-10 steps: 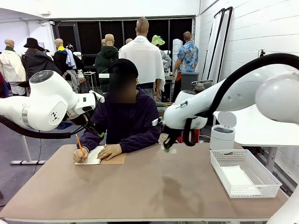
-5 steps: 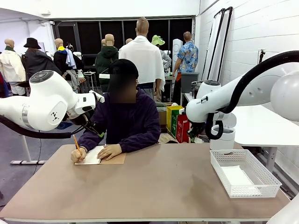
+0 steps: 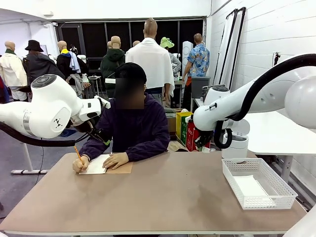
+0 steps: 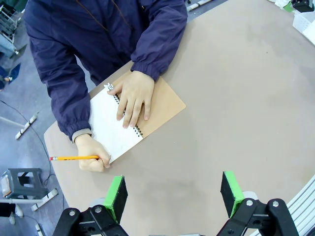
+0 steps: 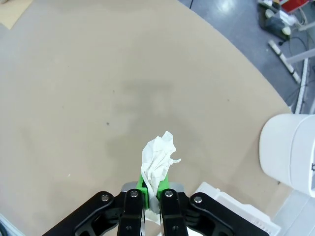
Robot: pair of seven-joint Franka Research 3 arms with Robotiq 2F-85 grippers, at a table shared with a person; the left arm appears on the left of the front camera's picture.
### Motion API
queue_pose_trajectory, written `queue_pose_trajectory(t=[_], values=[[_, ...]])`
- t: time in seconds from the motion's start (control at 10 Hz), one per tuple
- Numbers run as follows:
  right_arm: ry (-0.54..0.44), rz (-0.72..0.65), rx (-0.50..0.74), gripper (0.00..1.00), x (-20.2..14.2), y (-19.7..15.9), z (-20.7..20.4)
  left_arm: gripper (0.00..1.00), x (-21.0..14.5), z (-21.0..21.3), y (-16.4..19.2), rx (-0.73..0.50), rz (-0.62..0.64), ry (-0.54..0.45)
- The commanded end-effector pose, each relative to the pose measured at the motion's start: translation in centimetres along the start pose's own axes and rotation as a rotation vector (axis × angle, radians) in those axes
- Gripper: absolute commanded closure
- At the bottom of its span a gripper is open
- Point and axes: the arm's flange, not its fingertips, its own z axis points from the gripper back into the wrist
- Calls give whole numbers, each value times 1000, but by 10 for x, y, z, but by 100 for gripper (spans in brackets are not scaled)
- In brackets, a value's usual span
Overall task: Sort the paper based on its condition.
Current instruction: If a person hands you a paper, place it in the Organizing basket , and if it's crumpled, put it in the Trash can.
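Observation:
My right gripper (image 5: pixel 152 191) is shut on a crumpled ball of white paper (image 5: pixel 158 158), held high above the tan table. In the front view the right gripper (image 3: pixel 204 143) hangs beyond the table's far edge, beside the white lidded bin (image 3: pixel 236 143). A flat white sheet (image 3: pixel 250 187) lies in the white mesh basket (image 3: pixel 284 190) at the right. My left gripper (image 4: pixel 173 194) is open and empty, looking down on the person writing with a pencil (image 4: pixel 74 158) in a spiral notebook (image 4: pixel 165 105).
The person sits at the far left side of the table, one hand (image 4: pixel 134 96) flat on the notebook (image 3: pixel 121 169). The bin (image 5: pixel 290 152) and a corner of the basket (image 5: pixel 219 195) lie to the right below my right gripper.
My right arm swung the crumpled paper from over the table's middle to the right, toward the bin, then eased slightly back left. The person's writing hand slid a little left.

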Motion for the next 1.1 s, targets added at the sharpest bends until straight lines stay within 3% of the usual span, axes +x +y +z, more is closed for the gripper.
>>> queue_pose_trajectory(t=[0.0, 0.6, 1.0], values=[[-5, -69, -51, 100, 6, -7, 1, 0, 1, -1, 1, -2, 3, 3], [-24, -441, -281, 100, 30, -101, 18, 0, 1, -1, 1, -2, 3, 3], [-10, -614, -372, 100, 24, -156, 6, 0, 1, -1, 1, -2, 3, 3]])
